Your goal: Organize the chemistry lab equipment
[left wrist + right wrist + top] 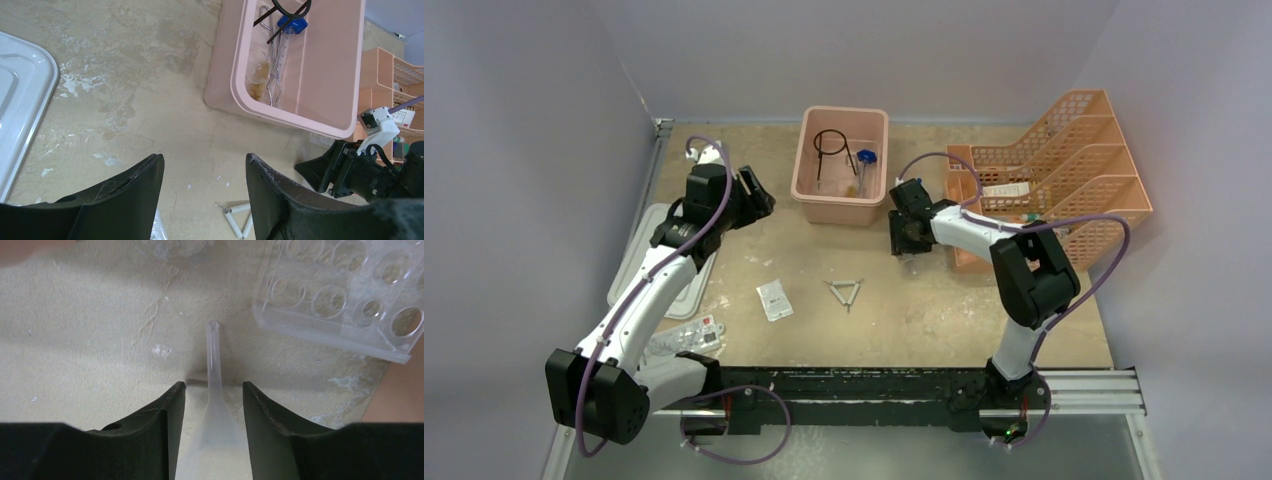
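Clear funnel (213,355) sits between the half-open fingers of the right gripper (214,386), beside the tube rack (350,315), grip not confirmable; light, slick, likely brittle: clamp the cone, not the stem; left gripper (205,160) open, empty.

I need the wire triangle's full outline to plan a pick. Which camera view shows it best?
The top external view: the wire triangle lies whole and uncovered on the table. The left wrist view catches only part of it, cut off at the bottom edge. The right wrist view does not show it.
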Tool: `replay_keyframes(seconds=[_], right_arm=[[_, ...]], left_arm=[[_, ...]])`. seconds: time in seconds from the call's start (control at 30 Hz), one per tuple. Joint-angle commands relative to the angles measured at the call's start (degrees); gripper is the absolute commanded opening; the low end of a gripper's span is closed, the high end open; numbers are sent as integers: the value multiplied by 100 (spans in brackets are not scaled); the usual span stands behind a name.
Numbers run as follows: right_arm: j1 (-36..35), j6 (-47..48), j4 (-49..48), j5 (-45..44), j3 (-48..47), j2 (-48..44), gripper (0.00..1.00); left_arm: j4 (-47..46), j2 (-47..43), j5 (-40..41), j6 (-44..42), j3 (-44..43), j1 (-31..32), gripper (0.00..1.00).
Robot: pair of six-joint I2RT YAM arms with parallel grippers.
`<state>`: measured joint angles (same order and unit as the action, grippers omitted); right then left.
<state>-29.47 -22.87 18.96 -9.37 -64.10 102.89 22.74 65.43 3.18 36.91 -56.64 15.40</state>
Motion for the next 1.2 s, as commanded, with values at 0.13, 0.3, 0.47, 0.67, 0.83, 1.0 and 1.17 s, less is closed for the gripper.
replay_keyframes(seconds=[0.13,0.3,0.47,0.67,0.83,1.0,1.17], right_arm=[[109,153,-232,66,-323,122,46],[123,264,-282,49,-397,269,41],[131,397,-323,84,-402,368,30],[128,512,-343,175,-375,383,12],[133,483,-359,228,-317,116,0],[126,415,-385,281,-275,-405,0],[126,304,-297,222,-358,-973,0]], left_arm=[[-254,-52,-35,45,-88,-32,60],[-229,-72,-3,27,-95,-37,60],[-222,-91,6,33,-88,-37,60],[-216,-173,45,45,-84,-37,60],[-211,-197,52,37,-66,-37,60],[-239,-217,51,54,-74,-37,60],[-245,-232,49,63,-66,-37,60]])
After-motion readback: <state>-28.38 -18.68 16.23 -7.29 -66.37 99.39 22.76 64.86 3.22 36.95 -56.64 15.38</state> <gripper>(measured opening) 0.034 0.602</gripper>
